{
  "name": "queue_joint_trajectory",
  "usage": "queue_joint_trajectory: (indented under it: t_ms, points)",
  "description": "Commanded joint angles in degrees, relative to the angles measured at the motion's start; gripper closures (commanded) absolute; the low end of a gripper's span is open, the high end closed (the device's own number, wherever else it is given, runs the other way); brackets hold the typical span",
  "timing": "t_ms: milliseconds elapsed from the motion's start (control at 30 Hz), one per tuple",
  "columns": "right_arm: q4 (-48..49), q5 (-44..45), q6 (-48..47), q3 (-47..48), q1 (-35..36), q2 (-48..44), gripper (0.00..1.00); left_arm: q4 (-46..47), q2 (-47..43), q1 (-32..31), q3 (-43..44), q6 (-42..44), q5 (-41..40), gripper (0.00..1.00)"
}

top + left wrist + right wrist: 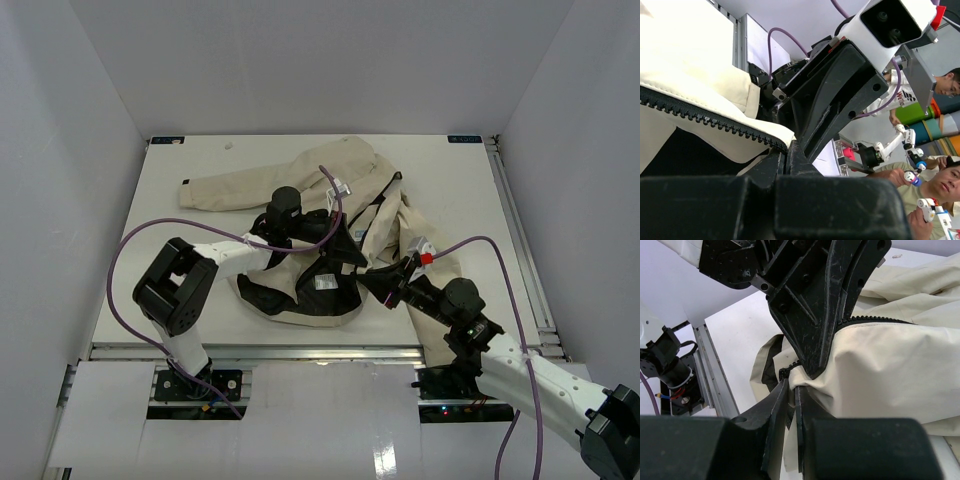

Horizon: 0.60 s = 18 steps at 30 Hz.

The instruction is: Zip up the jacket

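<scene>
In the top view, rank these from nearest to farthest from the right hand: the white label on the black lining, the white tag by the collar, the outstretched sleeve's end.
From the right hand:
1. white label, just left of it on the jacket lining.
2. white tag, farther back, by the collar.
3. sleeve end, far out to the left.

The jacket [890,365] is matt cream cloth; the left pincer [812,370] is scuffed black plastic.

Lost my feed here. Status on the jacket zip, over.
Left gripper shut on jacket zipper edge. Right gripper pinching fabric right beside it. Jacket open, black lining showing. Grippers crowd each other, tip to tip.
</scene>
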Motion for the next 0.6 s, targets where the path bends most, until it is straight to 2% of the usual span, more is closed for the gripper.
queue_joint_trajectory:
  t_ms: [0, 100, 267, 333, 400, 567]
  points:
    - [5.32, -0.32, 0.14, 0.26, -0.08, -0.87, 0.87, -1.79, -1.35, 0.53, -0.72, 3.88, -0.16, 1.0]
    - [5.27, 0.17, 0.49, 0.19, -0.14, -0.57, 0.87, -1.51, -1.35, 0.69, -0.88, 3.81, -0.16, 1.0]
    - [5.34, 0.44, 1.32, -0.27, -0.07, -1.08, 0.8, -1.3, -1.81, 0.97, -1.34, 4.16, -0.6, 1.0]
    - [5.32, 0.2, 1.51, -0.13, -0.15, -0.94, 0.84, -1.16, -2.0, 1.06, -1.53, 4.32, -0.78, 1.0]
    - [5.25, -0.1, 1.63, 0.11, -0.15, -0.62, 0.92, -0.84, -2.07, 1.06, -1.63, 4.22, -0.81, 1.0]
    - [5.25, -0.43, 1.92, 0.26, -0.15, 0.78, 0.92, 0.28, -2.7, 1.16, -1.96, 3.9, -0.7, 1.0]
